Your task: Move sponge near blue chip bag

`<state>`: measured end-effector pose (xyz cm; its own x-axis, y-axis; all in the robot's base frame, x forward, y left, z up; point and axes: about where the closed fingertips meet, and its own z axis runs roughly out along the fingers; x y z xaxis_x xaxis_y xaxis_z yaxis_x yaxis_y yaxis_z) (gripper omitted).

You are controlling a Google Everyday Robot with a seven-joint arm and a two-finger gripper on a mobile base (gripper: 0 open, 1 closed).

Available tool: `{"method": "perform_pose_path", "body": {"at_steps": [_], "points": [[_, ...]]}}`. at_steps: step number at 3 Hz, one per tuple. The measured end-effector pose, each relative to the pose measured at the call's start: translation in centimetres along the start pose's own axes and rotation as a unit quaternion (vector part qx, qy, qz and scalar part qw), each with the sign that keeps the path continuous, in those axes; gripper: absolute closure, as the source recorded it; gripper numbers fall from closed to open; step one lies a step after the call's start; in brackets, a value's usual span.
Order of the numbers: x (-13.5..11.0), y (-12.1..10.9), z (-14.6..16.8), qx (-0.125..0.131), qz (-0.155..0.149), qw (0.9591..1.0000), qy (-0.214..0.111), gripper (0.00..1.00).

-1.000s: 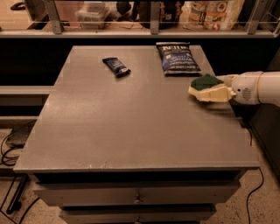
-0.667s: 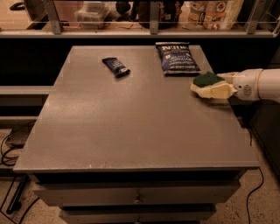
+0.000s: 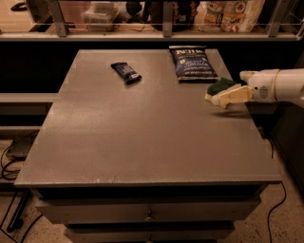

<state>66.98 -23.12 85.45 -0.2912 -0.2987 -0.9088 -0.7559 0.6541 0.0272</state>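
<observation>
The sponge, dark green on top with pale yellow foam below, sits at the right side of the grey table. My gripper reaches in from the right on a white arm, and its pale fingers lie right against the sponge's near side. The blue chip bag, dark blue with white lettering, lies flat at the table's far right, just beyond the sponge with a small gap between them.
A small dark blue snack bar wrapper lies at the far middle-left of the table. A shelf with railing posts and bags runs behind the table. Drawers sit below the front edge. Cables lie on the floor left.
The gripper and sponge have shifted slightly away from the front edge, toward the blue chip bag. The bag and the snack bar wrapper have not moved.
</observation>
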Motion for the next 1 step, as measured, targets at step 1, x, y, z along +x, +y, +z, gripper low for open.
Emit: {"method": "perform_pose_path", "body": {"at_steps": [1], "points": [[0.00,0.00,0.00,0.000,0.000,1.0000,0.000,0.00]]}}
